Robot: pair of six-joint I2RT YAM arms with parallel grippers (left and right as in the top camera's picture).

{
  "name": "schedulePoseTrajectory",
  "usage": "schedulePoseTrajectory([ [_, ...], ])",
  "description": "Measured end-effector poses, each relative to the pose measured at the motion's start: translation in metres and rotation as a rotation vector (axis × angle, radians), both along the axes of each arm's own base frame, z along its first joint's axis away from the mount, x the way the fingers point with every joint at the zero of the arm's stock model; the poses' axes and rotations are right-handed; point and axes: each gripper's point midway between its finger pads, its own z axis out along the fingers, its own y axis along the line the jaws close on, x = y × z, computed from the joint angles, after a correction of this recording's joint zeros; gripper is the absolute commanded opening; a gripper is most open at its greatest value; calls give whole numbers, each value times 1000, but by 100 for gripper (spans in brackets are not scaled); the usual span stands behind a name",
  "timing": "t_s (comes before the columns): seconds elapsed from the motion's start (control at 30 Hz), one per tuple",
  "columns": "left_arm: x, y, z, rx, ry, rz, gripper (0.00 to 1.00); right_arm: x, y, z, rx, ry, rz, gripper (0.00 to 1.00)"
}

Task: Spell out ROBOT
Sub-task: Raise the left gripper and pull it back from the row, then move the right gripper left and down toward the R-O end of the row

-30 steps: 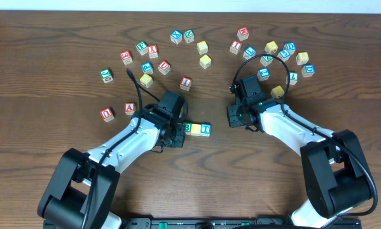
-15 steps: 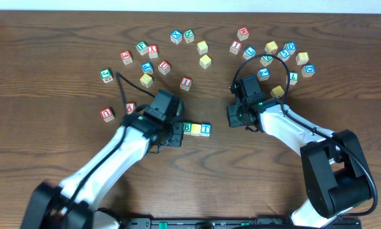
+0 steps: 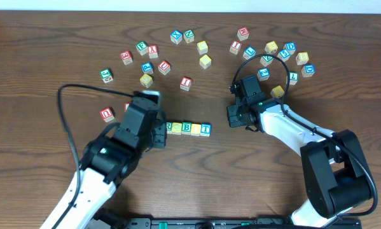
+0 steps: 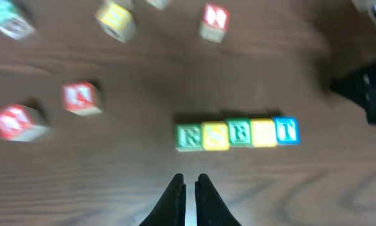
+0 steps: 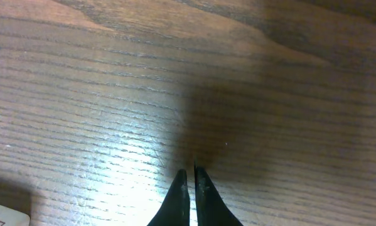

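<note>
Painted wooden letter-block row (image 4: 238, 133): light, rigid, slides easily; pinch your block by flat sides. Left gripper (image 4: 189, 183), right gripper (image 5: 189, 174): closed, empty.

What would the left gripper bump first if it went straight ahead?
Probably the green R block at the end of the letter row, straight ahead of the left gripper. Depth is unclear, so it might meet the table first.

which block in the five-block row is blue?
The T block, at the right end of the line. The other four are green or yellow.
</note>
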Motion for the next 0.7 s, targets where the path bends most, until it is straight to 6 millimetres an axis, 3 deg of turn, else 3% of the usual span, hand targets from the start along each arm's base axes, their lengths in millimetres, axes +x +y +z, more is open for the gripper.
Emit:
schedulePoseTrajectory([
  [0.2, 9, 17, 10, 64, -70, 74, 9, 7, 3, 6, 0, -23, 18, 1],
  [0.43, 11, 23, 11, 88, -84, 97, 9, 25, 10, 19, 21, -93, 35, 1],
  [0.53, 12, 25, 11, 97, -87, 98, 23, 29, 14, 22, 37, -113, 48, 1],
  [0.7, 12, 27, 12, 106, -92, 105, 25, 38, 25, 30, 82, -162, 83, 1],
])
